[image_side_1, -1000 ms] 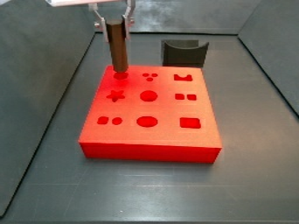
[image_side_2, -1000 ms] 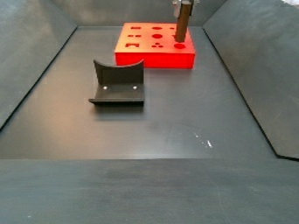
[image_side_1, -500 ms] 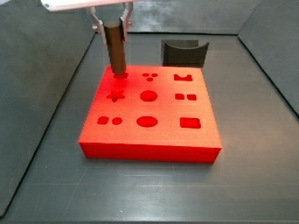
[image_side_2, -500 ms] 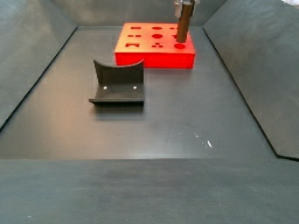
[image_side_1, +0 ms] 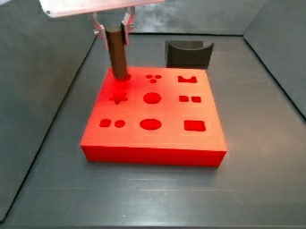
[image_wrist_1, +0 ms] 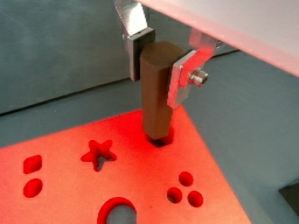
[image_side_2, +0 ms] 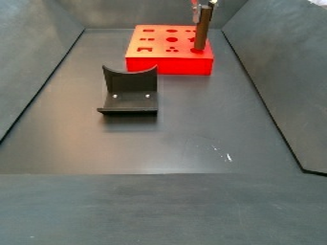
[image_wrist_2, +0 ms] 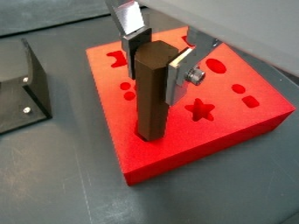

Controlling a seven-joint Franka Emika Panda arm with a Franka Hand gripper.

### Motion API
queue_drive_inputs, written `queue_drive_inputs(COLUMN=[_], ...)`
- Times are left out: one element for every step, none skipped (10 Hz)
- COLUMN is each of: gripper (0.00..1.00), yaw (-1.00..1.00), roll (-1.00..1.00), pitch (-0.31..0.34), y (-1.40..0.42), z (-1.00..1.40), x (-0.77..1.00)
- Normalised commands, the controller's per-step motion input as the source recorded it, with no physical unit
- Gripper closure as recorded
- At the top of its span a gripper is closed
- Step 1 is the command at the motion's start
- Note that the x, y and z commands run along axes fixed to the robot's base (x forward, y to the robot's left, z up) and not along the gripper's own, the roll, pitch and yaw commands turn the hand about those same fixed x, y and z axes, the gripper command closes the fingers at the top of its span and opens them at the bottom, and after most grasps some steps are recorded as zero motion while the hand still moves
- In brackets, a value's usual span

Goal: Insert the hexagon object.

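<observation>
The hexagon object, a brown peg, stands upright in my gripper, which is shut on its upper end. The silver fingers press its two sides. Its lower end is just over a hole at a corner of the red block. Both wrist views show this; in a wrist view the peg is over the block near its edge. In a side view the peg stands at the block's far left corner under the gripper. In a side view the peg shows at the block's far right.
The block's top has several cut-out holes, among them a star and a round one. A dark grey curved holder stands behind the block, and in a side view it is on the floor. Dark walls ring the floor.
The gripper has come down a little with the peg, and the peg's lower end is nearer to the block's corner hole. The block and the holder have not moved.
</observation>
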Motion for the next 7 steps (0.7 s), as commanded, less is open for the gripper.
queue_drive_inputs(gripper=[1.00,1.00,1.00,1.00,1.00,1.00,1.00], yaw=[0.14,0.13,0.14,0.16,0.19,0.15,0.13], roll=[0.05,0.07,0.09,0.13,0.13,0.12,0.20], pitch=[0.000,0.000,0.004,0.000,0.009,0.020,0.003], y=[0.07,0.07,0.00,0.03,0.00,-0.11,-0.11], z=[-0.25,-0.27,-0.29,-0.36,-0.39,-0.32,-0.39], x=[0.24,0.17,0.15,0.00,0.00,0.00,0.00])
